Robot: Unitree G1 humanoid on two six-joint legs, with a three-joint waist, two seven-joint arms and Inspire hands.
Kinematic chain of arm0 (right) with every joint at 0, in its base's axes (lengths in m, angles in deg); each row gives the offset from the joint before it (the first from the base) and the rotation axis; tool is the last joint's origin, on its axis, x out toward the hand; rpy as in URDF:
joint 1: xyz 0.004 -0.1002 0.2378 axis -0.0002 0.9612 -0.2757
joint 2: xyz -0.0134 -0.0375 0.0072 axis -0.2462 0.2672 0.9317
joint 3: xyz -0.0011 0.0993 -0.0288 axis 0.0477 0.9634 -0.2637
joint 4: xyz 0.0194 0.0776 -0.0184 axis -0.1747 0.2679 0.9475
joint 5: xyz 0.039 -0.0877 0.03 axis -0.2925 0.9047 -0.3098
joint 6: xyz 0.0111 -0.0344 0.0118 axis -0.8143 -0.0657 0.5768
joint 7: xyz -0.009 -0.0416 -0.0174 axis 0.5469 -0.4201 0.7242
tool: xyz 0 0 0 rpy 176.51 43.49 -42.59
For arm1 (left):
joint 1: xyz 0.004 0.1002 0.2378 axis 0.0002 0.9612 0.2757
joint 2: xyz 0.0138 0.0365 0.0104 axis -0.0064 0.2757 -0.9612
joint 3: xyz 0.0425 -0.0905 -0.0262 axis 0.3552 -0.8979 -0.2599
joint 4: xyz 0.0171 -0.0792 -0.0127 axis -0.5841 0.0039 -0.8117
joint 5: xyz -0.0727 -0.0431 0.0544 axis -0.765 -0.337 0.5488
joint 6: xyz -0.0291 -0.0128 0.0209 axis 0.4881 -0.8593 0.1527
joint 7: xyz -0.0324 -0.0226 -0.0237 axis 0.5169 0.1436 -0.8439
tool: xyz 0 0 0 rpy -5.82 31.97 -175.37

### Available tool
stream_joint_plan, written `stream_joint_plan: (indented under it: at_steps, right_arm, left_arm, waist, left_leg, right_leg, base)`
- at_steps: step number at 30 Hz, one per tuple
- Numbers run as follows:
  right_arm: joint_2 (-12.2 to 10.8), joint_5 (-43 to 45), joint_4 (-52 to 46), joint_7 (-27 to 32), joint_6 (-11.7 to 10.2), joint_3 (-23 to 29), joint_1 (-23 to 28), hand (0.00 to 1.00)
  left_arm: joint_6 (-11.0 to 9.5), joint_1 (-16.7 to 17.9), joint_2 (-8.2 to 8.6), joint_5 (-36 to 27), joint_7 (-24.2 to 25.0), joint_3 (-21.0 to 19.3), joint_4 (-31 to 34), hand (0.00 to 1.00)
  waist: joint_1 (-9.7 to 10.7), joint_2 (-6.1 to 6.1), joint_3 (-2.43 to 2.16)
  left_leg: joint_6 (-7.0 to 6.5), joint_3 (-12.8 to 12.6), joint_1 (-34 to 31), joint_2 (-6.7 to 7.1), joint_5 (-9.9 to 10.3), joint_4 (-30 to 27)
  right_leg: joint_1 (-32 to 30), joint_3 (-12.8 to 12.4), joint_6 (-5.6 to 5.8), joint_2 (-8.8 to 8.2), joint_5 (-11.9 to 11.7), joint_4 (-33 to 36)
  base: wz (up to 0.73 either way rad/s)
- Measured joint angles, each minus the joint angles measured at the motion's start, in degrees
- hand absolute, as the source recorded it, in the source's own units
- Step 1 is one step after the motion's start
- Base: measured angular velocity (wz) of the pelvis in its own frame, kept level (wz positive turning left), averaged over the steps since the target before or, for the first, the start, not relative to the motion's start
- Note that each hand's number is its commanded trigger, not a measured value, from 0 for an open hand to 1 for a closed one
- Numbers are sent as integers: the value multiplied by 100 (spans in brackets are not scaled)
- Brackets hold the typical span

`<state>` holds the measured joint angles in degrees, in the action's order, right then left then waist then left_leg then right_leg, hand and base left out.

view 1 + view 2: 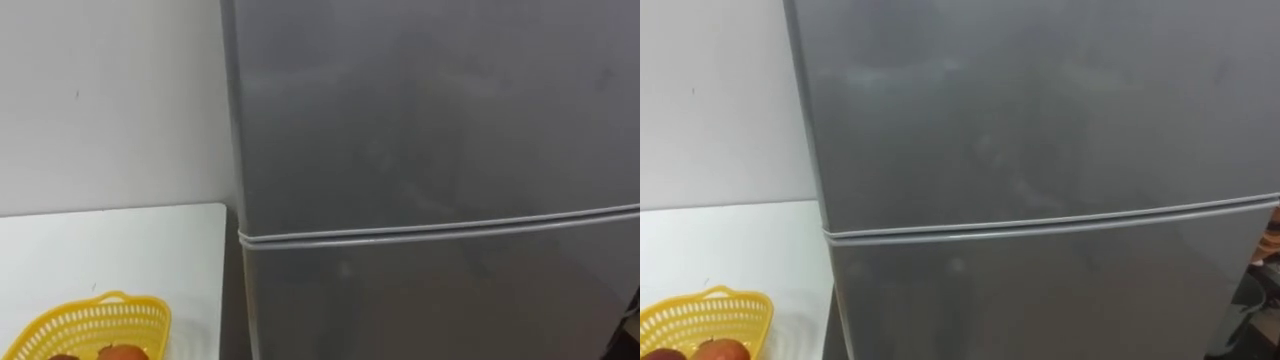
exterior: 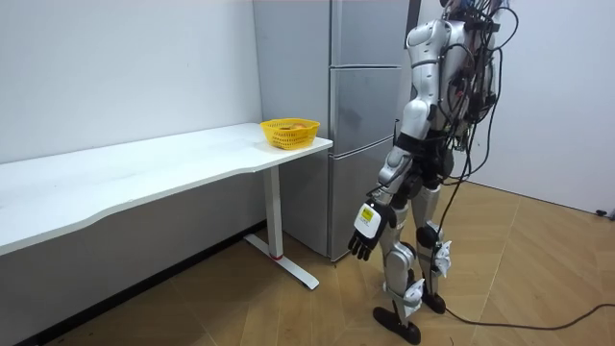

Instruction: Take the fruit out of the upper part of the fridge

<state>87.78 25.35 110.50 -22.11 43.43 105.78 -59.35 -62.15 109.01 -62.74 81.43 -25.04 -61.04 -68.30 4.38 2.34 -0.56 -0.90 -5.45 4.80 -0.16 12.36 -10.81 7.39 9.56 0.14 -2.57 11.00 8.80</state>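
The grey fridge fills the eye views, and both its doors are shut. Its upper door (image 1: 430,110) meets the lower door (image 1: 440,300) at a pale seam (image 1: 440,228). In the room view I stand upright close in front of the fridge (image 2: 360,96), facing it. My left hand (image 2: 366,231) hangs at my side near knee height. Its fingers are relaxed and hold nothing, and it is well clear of the doors.
A white table (image 1: 110,250) stands against the wall to the left of the fridge. At its near end sits a yellow basket (image 1: 95,325) with reddish fruit (image 1: 122,352) inside. The floor under me is wood (image 2: 519,279).
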Motion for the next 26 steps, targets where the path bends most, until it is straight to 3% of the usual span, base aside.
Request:
stream_joint_plan:
  at_steps: [7, 12, 18, 22, 26]
  right_arm:
    - [-25, 16, 1996, -981, 192, -383, -163, 0]
    - [-23, 487, 3009, -1686, 654, -856, -179, 0]
    - [-42, 1871, 3351, -2326, 1179, -1431, -380, 0]
    - [-89, 2323, 3374, -2593, 1382, -1439, -544, 0]
    - [-135, 2549, 3364, -2831, 1572, -1796, -634, 0]
  left_arm:
    - [109, 0, 6, 18, 111, -7, 13, 0]
    - [320, -111, 15, 16, 118, 0, -6, 0]
    - [603, -163, 46, 19, 127, 6, -7, 0]
    - [686, -243, 109, 24, 115, 5, -4, 0]
    - [831, -243, 115, 16, 113, 127, -9, 0]
  waist:
    - [-23, 14, 45]
    - [-123, 38, 51]
    - [-236, -10, 53]
    - [-329, -58, 65]
    - [-348, -60, 71]
  left_leg:
    - [-8, 95, 83, 8, 10, 7]
    - [-22, 112, 61, 61, 19, 9]
    - [-24, 116, 194, 74, 21, 50]
    - [-24, 144, 224, 77, 23, 110]
    - [-25, 246, 275, 82, 43, 125]
  right_leg:
    - [59, -5, 29, -37, 107, -3]
    - [63, 68, 46, -51, 128, 1]
    - [184, 73, 42, -56, 113, 4]
    - [194, 93, 42, -53, 113, 6]
    - [282, 158, 45, -55, 117, -2]
  base:
    - [6]
    - [6]
    - [-1]
    - [3]
    - [7]
